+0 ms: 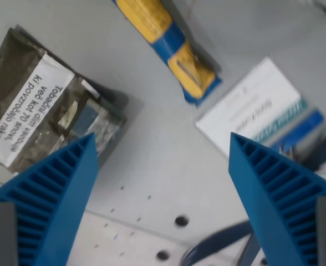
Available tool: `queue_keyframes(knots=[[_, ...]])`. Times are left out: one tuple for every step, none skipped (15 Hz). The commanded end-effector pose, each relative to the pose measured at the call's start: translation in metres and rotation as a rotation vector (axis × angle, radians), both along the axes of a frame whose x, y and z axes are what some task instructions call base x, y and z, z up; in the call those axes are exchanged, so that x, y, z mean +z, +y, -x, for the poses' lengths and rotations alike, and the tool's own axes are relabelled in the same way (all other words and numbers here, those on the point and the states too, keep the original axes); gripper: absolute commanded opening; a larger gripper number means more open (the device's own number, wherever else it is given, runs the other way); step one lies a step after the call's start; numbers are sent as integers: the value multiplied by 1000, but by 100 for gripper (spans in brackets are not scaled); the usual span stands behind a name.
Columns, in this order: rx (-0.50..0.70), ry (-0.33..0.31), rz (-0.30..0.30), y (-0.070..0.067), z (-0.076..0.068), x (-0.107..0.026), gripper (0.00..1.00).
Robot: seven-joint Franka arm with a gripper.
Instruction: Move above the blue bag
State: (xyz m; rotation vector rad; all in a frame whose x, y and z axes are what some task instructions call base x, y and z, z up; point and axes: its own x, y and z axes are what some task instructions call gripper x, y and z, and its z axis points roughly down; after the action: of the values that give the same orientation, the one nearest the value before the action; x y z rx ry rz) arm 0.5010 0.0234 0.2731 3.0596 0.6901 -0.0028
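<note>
The tool (163, 149) stands wide open and holds nothing; its two ribbed blue fingers (57, 199) rise from the lower corners of the wrist view with bare grey surface (163, 166) showing between them.

The blue bag (171, 47), blue and yellow, lies slanted at the top of the picture, running from the upper edge down toward the wrist view's right. It sits above the gap between the fingers, well apart from both tips, with nothing of it between them.

At the wrist view's left a dark pouch (41, 111) with a white printed label lies flat, its lower corner partly behind the left-hand finger. At the wrist view's right a white packet (257, 105) with blue stripes lies tilted, just above the right-hand fingertip, and it is blurred. Small holes (181, 220) dot the surface low in the view.
</note>
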Motion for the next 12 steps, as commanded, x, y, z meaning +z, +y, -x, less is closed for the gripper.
queue_keyframes(knots=[[358,-68,21,5,-6,-12,100],[386,-64,23,7,-10,-17,100],[406,-59,25,8,-13,-21,100],[433,-55,28,10,-16,-26,100],[459,-52,30,11,-19,-31,100],[476,-48,30,13,-22,-36,100],[491,-40,32,14,-25,-41,100],[507,-34,35,16,-28,-46,100],[526,-29,36,17,-31,-51,100],[538,-27,36,18,-34,-56,100],[548,-23,34,19,-37,-60,100],[557,-22,33,20,-40,-65,100]])
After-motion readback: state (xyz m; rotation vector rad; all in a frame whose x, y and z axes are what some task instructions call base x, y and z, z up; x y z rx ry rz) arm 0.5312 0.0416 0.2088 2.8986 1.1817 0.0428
